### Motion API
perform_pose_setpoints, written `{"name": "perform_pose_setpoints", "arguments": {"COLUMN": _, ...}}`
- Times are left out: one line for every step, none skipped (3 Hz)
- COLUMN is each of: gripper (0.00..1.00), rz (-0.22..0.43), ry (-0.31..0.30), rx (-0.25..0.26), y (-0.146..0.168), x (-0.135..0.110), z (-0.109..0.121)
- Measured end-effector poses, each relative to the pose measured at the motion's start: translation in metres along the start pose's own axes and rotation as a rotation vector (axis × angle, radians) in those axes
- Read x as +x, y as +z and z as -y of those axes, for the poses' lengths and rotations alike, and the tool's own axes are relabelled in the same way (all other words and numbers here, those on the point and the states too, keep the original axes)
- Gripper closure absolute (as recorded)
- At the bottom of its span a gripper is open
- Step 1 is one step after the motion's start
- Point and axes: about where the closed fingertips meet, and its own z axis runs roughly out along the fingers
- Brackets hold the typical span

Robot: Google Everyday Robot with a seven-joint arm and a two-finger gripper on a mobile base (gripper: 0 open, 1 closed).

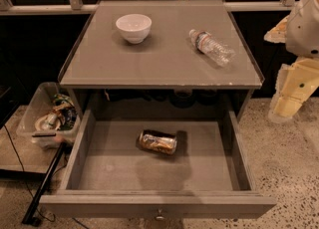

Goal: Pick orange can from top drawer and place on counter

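Observation:
The orange can (pixel 157 142) lies on its side on the flat bottom of the open top drawer (pixel 82 148), near the middle and a little towards the back. The drawer is pulled fully out, with a small knob (pixel 159 216) on its front panel. The grey counter (pixel 164 58) is above it. My gripper (pixel 283 107) hangs at the right edge of the view, beside the cabinet's right side, well above the height of the drawer's back. It is well apart from the can and holds nothing.
A white bowl (pixel 133 27) stands at the counter's back left. A clear plastic water bottle (pixel 211 47) lies at its right, about midway front to back. A clear bin (pixel 47 116) with snacks sits on the floor to the left, with a black pole (pixel 45 183) beside it.

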Motion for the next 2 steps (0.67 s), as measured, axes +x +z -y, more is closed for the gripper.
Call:
{"name": "perform_pose_setpoints", "arguments": {"gripper": 0.00, "rz": 0.003, "ry": 0.000, "rx": 0.002, "y": -0.0005, "x": -0.0005, "z": 0.0000}}
{"name": "perform_pose_setpoints", "arguments": {"gripper": 0.00, "rz": 0.056, "ry": -0.004, "rx": 0.003, "y": 0.0076, "x": -0.0011, "z": -0.0030}}
